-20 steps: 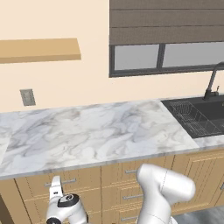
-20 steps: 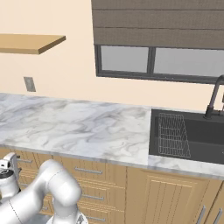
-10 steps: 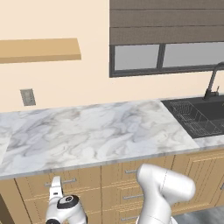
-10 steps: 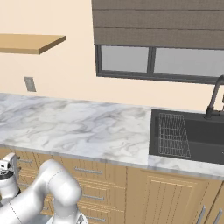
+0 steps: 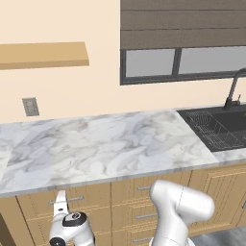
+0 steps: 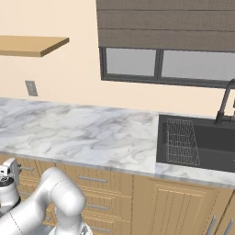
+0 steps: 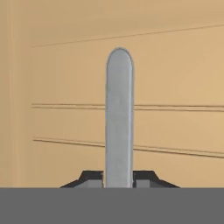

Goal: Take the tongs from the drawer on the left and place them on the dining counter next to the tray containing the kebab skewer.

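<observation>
Fingers (image 7: 96, 178) clamped on the silver bar handle (image 7: 119, 118) of the drawer (image 7: 175, 127) below the marble surface (image 5: 96, 149), gripping it to pull the drawer open for the tongs.

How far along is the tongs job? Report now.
Done: nothing yet; the drawer looks shut. In hand: the gripper is shut on the drawer's silver handle. Left: pull it open, take the tongs, carry them to the dining counter beside the tray.
</observation>
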